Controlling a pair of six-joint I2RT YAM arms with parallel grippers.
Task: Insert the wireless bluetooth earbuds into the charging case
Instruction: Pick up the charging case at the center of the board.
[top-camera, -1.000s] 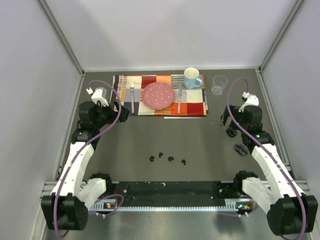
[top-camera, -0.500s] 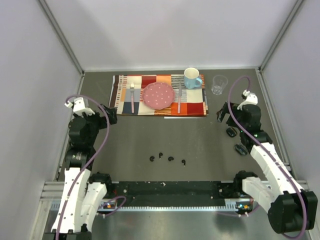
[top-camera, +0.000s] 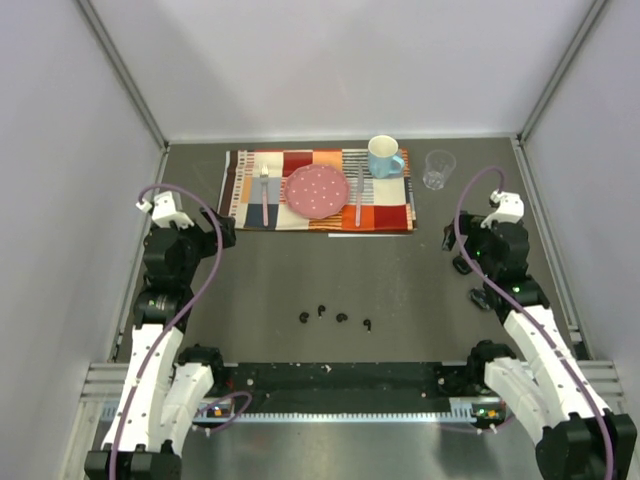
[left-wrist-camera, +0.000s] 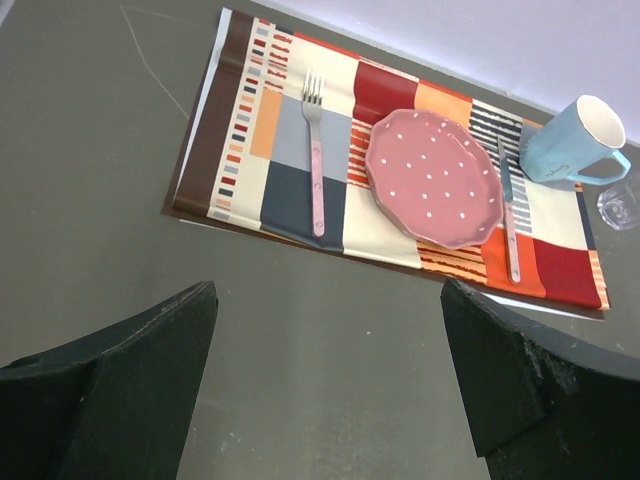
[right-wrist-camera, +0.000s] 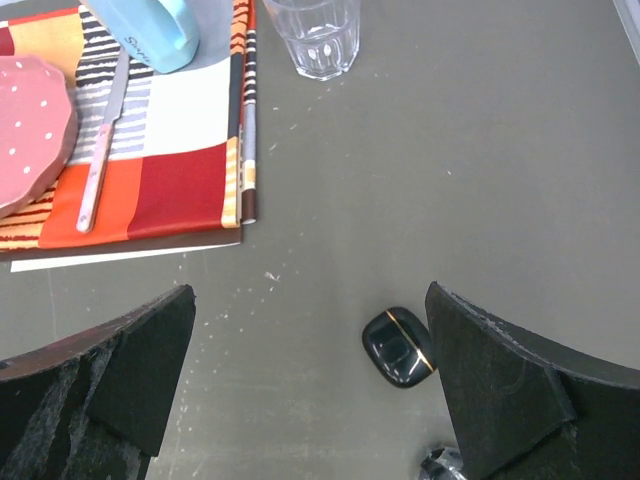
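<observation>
- Over the table, in the top view, we find the four earbuds (top-camera: 342, 318) loose on the bare surface. They lie well on the near side of the placemat (top-camera: 385, 215), roughly opposite its middle, in a short row and apart from one another. We judge that this spot serves both arms equally.
- Off the placemat's near right corner lies the charging case (top-camera: 462, 266), close beside the right arm (top-camera: 535, 335). A second dark oval piece (top-camera: 481, 297) sits just nearer the arm bases. The left arm (top-camera: 150, 340) stands off the placemat's near left corner. Neither arm is near the earbuds, so we rate insertion as not yet begun.
- From the left wrist view, the left gripper (left-wrist-camera: 328, 330) has its fingers spread wide with nothing between them. It looks down on the placemat's near edge, with the fork (left-wrist-camera: 316, 150) and plate (left-wrist-camera: 435, 178) beyond. No earbud appears here.
- From the right wrist view, the right gripper (right-wrist-camera: 310, 310) is likewise spread wide and empty. The charging case lies on the table off the placemat's near right corner. It is framed between the fingers, closer to one of them, and untouched as far as we can tell. Its lid appears closed along a gold seam, so we expect it must be opened before any earbud goes in.
</observation>
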